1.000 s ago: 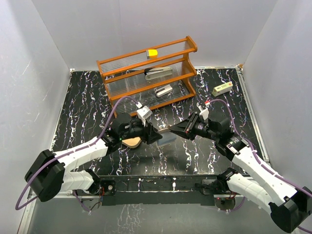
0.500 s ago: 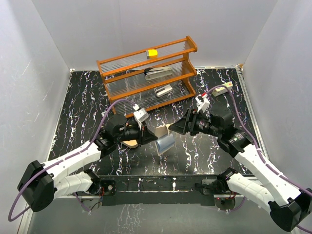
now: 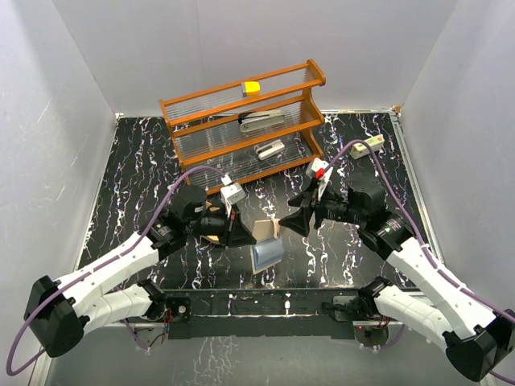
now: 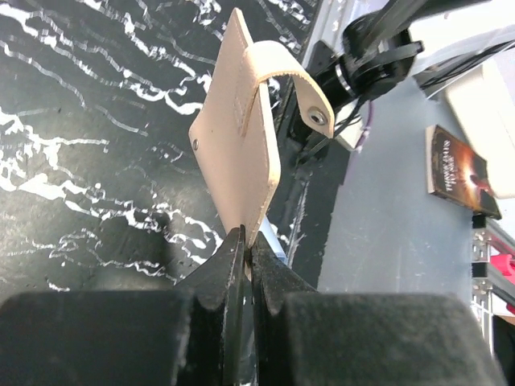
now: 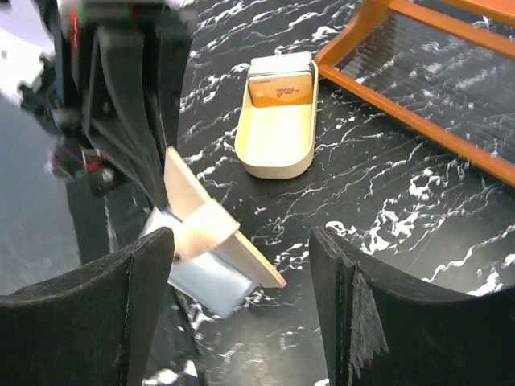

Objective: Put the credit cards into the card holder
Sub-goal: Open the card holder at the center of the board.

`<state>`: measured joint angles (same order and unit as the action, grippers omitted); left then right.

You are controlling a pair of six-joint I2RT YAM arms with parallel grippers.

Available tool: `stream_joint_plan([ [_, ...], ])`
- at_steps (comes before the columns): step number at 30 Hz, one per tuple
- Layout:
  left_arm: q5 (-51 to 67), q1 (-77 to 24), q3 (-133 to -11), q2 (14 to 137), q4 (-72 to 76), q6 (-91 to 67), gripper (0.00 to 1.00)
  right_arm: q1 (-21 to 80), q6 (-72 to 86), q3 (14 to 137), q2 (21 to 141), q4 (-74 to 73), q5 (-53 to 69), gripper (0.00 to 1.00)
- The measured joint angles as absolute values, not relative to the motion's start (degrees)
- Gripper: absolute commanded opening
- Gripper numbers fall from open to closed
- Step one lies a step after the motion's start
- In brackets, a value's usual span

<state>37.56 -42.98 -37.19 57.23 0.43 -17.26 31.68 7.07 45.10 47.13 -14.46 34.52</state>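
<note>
Top: left gripper clenched on the tan wallet, holding it off the table. Pale blue clear sleeves show inside it. Right gripper has jaws wide, grasping nothing, just beside the wallet.

Left wrist: fingers pinch the wallet's lower edge; strap unsnapped.

Right wrist: card holder lies beyond, tight against the rack rail, with an orange-faced card at its far end.

Looks like a regrasp step. Next, right takes hold of the wallet. The holder's near half is open; the rail crowds one side.

Tan oval card holder lies flat; credit card at its far end
</note>
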Motion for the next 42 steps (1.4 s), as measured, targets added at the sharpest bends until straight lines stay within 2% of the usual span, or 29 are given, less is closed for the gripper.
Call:
stream_joint_plan([
  [4, 38.74, -42.98, -41.98, 56.34, -2.61, -17.80, 0.00, 31.77, -5.02, 43.94, 47.37, -14.39, 42.26, 0.69],
  [9, 39.86, -42.98, -44.47, 54.81, -5.63, -17.52, 0.00, 31.92, -12.34, 38.74, 45.65, -9.23, 52.01, 0.69],
  [18, 43.99, -43.00, -44.58, 54.83, -9.45, -16.97, 0.00, 32.84, -17.30, 37.60, 48.40, -5.39, 55.51, 0.65],
  [23, 45.80, -43.00, -44.58, 55.44, -9.47, -16.99, 0.00, 34.39, -17.69, 37.60, 49.60, -3.81, 55.18, 0.59],
  [26, 46.33, -42.98, -44.58, 55.96, -9.50, -17.08, 0.00, 35.07, -17.67, 37.60, 49.60, -2.22, 54.74, 0.47],
  [31, 45.74, -43.00, -44.58, 56.12, -10.37, -16.58, 0.00, 35.31, -14.85, 36.47, 48.58, 2.33, 53.47, 0.05],
  [32, 45.28, -43.00, -44.58, 56.12, -10.98, -16.36, 0.00, 35.31, -13.69, 35.94, 48.27, 3.31, 52.77, 0.00],
  [35, 43.53, -42.98, -44.58, 56.14, -12.47, -15.66, 0.00, 35.33, -10.28, 34.63, 47.62, 4.78, 51.88, 0.00],
  [36, 43.05, -42.98, -44.58, 56.14, -12.78, -15.59, 0.03, 35.38, -9.23, 34.11, 47.35, 5.19, 51.53, 0.00],
  [40, 40.21, -43.13, -45.06, 56.14, -13.91, -15.88, 0.43, 35.53, -4.67, 32.08, 44.97, 6.31, 49.67, 0.00],
  [42, 37.21, -43.22, -46.39, 56.10, -15.22, -16.45, 0.51, 35.53, -2.42, 31.46, 43.51, 6.26, 47.53, 0.00],
])
